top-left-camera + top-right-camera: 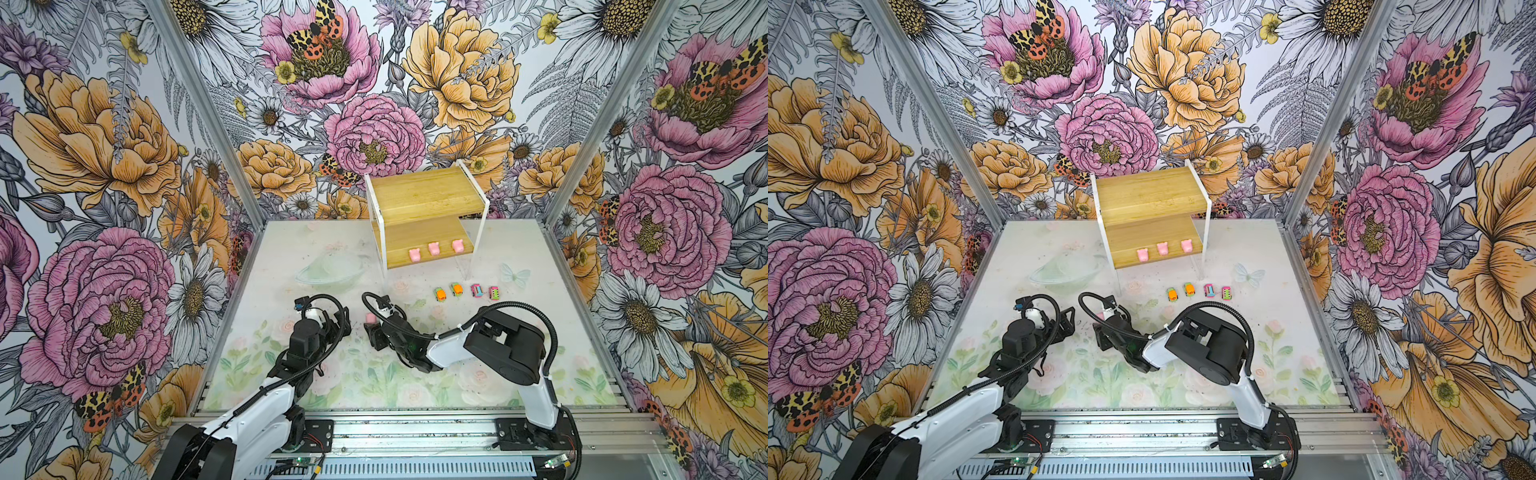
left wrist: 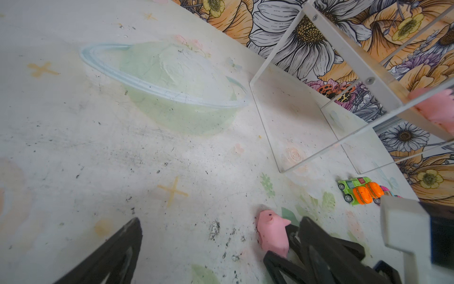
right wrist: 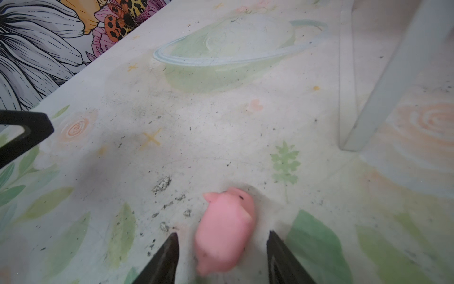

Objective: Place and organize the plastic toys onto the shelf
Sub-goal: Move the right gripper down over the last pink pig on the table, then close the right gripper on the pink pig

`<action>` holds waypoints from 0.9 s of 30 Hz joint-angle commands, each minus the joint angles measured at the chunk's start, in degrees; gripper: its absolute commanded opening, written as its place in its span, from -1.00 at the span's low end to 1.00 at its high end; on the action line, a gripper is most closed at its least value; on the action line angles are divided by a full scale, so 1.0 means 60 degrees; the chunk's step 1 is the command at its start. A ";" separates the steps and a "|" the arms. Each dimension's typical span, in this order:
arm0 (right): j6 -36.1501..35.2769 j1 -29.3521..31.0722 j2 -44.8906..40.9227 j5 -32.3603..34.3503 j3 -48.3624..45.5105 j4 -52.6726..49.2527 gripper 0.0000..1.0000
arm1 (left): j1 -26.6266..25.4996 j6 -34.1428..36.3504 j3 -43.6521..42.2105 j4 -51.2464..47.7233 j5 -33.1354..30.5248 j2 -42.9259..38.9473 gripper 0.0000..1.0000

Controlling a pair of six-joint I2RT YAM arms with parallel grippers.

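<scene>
A pale pink animal figure [image 3: 224, 231] lies on the mat in front of the shelf [image 1: 428, 191]; it also shows in a top view [image 1: 370, 319]. My right gripper [image 3: 222, 233] is open and straddles it, with a gap on each side of the toy. My left gripper [image 1: 343, 323] stands open just left of it, holding nothing. Three pink figures [image 1: 434, 248] sit in a row on the shelf's lower board. Two orange-and-green cars [image 1: 448, 291] and two pink cars [image 1: 485, 291] are lined up on the mat to the right of the shelf's front.
The shelf's thin white legs [image 3: 383, 98] stand close beyond the pink figure. A pale planet print [image 1: 328, 270] is on the mat left of the shelf. Floral walls close in the back and sides, and a metal rail [image 1: 415, 432] runs along the front.
</scene>
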 commanded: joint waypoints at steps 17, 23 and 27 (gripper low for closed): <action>0.0090 -0.0211 0.0254 -0.0246 -0.0097 0.0882 -0.20 | 0.0068 -0.0078 -0.0145 0.0170 0.0175 -0.0021 0.98; 0.0070 -0.0219 0.0216 -0.0375 -0.0139 0.0785 -0.22 | 0.0069 -0.0089 -0.0160 0.0149 0.0160 -0.0044 0.98; 0.0190 -0.0223 0.0416 -0.0468 -0.0072 0.0795 -0.27 | 0.0062 -0.0109 -0.0172 0.0142 0.0146 -0.0059 0.98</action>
